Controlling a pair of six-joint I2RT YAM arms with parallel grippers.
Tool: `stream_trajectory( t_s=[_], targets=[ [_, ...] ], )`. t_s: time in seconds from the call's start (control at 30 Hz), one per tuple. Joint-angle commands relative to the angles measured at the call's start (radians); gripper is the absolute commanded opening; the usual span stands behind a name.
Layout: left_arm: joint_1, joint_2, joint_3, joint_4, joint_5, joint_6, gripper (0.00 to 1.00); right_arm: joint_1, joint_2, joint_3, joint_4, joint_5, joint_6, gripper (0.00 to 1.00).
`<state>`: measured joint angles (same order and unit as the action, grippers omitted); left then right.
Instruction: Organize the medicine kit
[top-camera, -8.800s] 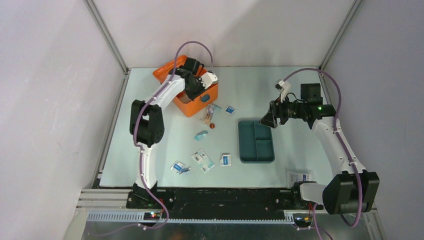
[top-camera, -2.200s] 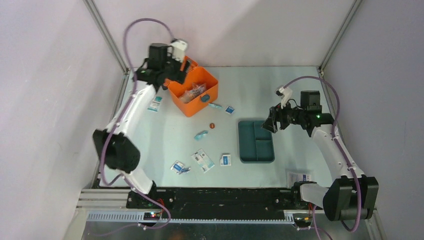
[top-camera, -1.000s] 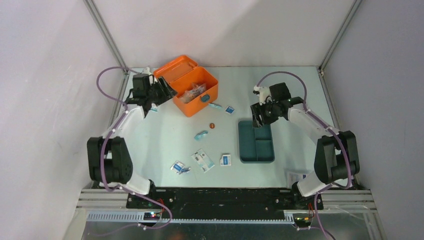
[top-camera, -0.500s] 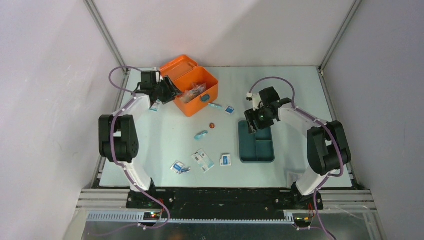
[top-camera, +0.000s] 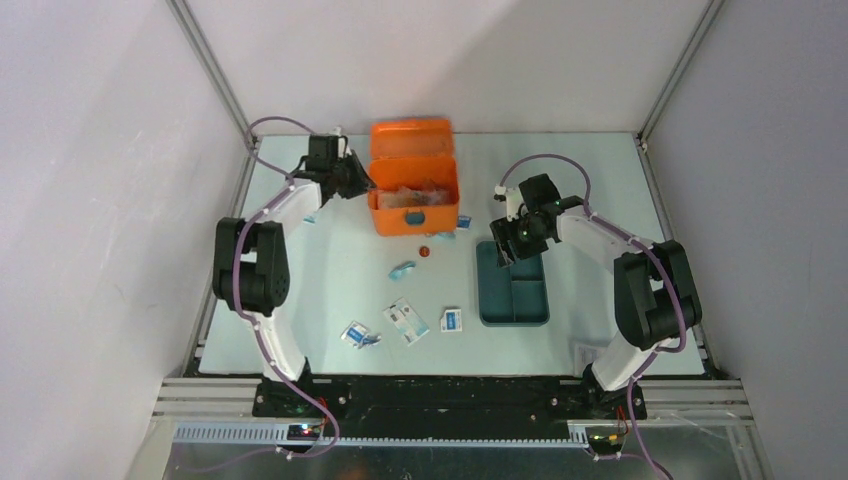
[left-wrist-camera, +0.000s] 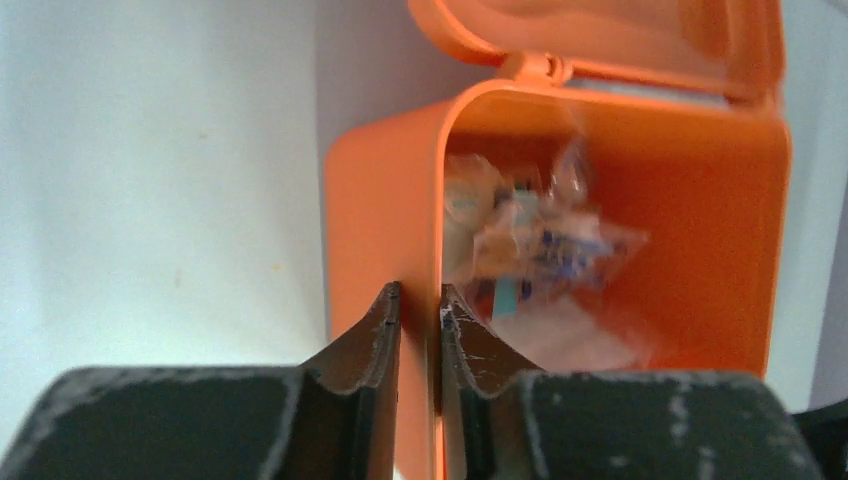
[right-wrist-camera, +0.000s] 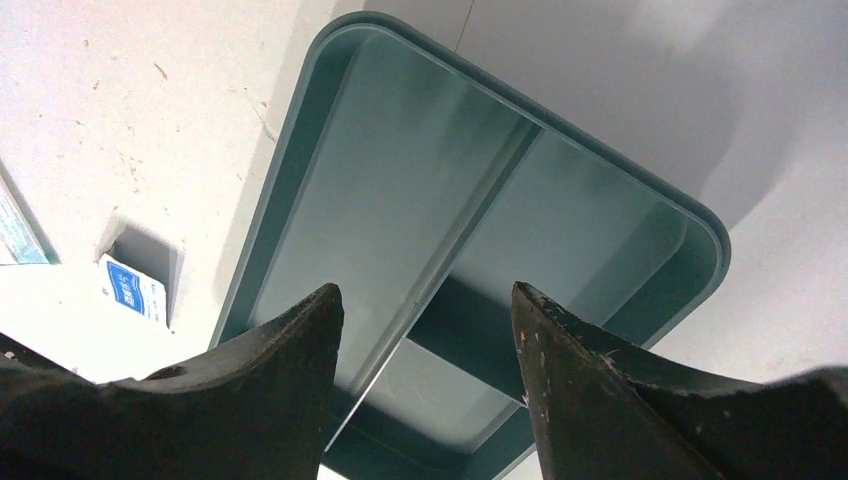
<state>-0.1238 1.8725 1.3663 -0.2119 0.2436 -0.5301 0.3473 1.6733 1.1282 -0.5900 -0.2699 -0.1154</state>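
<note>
Table pale, walls white; left tool pinches medicine kit, right tool gapes.

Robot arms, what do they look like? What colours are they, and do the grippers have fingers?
The left arm and right arm are both white tubes joined by chunky black joints. A thin purple cable loops along each. The left gripper and right gripper each have two dark, pointed fingers, scuffed with pale scratches.
</note>
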Motion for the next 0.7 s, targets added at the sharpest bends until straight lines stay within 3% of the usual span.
stream_trajectory(
  t_s=[0.0,0.33,0.43,0.67],
  targets=[
    [-0.078,0.023,0.032,-0.041,0.007,0.081,0.18,-0.005,-0.046,0.008,0.018,-0.011,0.001,0.67],
    [-0.138,0.03,0.041,-0.048,0.025,0.064,0.17,-0.025,-0.126,-0.037,0.037,-0.005,-0.007,0.67],
    [-0.136,0.022,0.038,-0.049,0.007,0.031,0.08,-0.039,-0.149,-0.054,0.045,0.002,-0.002,0.67],
    [-0.134,0.004,0.061,-0.049,-0.062,0.015,0.0,-0.045,-0.137,-0.059,0.051,-0.019,0.008,0.66]
  ],
)
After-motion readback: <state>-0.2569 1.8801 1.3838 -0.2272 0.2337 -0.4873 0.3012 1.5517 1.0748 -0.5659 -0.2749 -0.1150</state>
